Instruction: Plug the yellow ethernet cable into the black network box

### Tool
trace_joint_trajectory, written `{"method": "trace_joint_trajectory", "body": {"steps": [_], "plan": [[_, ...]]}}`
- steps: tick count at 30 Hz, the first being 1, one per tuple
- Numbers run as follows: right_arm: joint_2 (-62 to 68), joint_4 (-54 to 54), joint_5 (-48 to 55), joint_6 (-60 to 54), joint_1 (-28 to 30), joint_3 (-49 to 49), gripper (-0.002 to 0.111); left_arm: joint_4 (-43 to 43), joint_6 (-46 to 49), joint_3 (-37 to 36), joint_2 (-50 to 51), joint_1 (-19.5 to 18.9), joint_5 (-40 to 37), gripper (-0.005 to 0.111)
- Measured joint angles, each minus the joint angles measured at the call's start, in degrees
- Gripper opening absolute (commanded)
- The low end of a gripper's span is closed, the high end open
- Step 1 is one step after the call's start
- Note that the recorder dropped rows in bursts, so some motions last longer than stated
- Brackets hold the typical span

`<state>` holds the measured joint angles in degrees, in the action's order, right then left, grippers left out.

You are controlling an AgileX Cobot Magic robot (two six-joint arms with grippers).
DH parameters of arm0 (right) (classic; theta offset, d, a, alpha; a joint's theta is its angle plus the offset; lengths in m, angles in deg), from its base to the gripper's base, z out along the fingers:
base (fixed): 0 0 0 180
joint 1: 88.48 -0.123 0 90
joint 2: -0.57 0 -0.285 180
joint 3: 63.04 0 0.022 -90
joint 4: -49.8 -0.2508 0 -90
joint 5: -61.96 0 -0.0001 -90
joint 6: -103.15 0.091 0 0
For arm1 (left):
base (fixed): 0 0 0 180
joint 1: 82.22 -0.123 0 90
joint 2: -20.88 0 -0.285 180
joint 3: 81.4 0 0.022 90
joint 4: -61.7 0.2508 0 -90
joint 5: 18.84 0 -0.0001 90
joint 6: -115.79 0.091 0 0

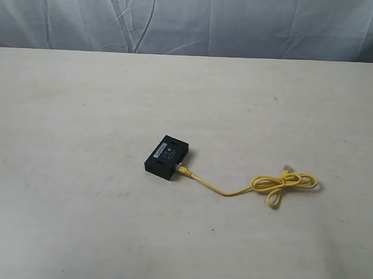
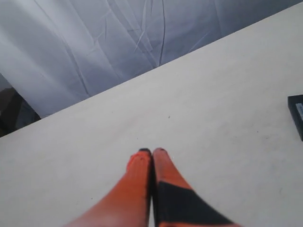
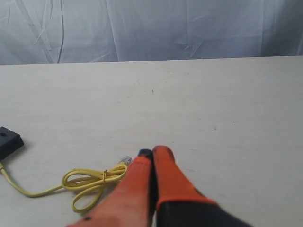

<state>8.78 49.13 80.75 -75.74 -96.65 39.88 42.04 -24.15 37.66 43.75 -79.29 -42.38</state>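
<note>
1. Black network box (image 1: 168, 157): lies flat on the pale surface (image 1: 79, 221), near the middle, label face up.
2. Yellow ethernet cable (image 1: 276, 189): one end is seen at the box's right-hand side, its plug (image 1: 182, 170) apparently seated in a port. How deep it sits cannot be told at this size.
3. From the box the cable runs right across the surface to a loosely tied looped bundle. The clear free plug (image 1: 286, 169) lies just beside the loops, apart from the box.
4. Left end effector (image 2: 152, 151): orange fingers pressed together, nothing gripped. It is held above bare surface, and the box (image 2: 297, 113) is cut off at the frame edge, well apart.
5. Right end effector (image 3: 152, 152): fingers likewise closed on nothing. The bundle (image 3: 90, 182) and free plug (image 3: 125, 160) are seen just beside the fingertips. A corner of the box (image 3: 8, 142) shows beyond.
6. Only the cable's own slack lies between bundle and box.
7. A wrinkled grey-white cloth backdrop (image 1: 190, 23) hangs behind the surface's far edge.
</note>
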Motion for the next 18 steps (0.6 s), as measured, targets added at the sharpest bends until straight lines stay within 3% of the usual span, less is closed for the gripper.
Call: {"method": "trace_joint_trajectory", "body": {"steps": [9, 15, 18], "plan": [[0.0, 0.0, 0.0, 0.0, 0.0, 0.0, 0.000, 0.5, 0.0, -14.4, -13.3, -1.1, 10.3, 0.000], [0.0, 0.0, 0.0, 0.0, 0.0, 0.0, 0.000, 0.5, -0.2, -16.0, -14.7, -5.3, 9.7, 0.000], [0.0, 0.0, 0.0, 0.0, 0.0, 0.0, 0.000, 0.5, -0.4, -16.0, -14.7, -5.5, 9.7, 0.000]]}}
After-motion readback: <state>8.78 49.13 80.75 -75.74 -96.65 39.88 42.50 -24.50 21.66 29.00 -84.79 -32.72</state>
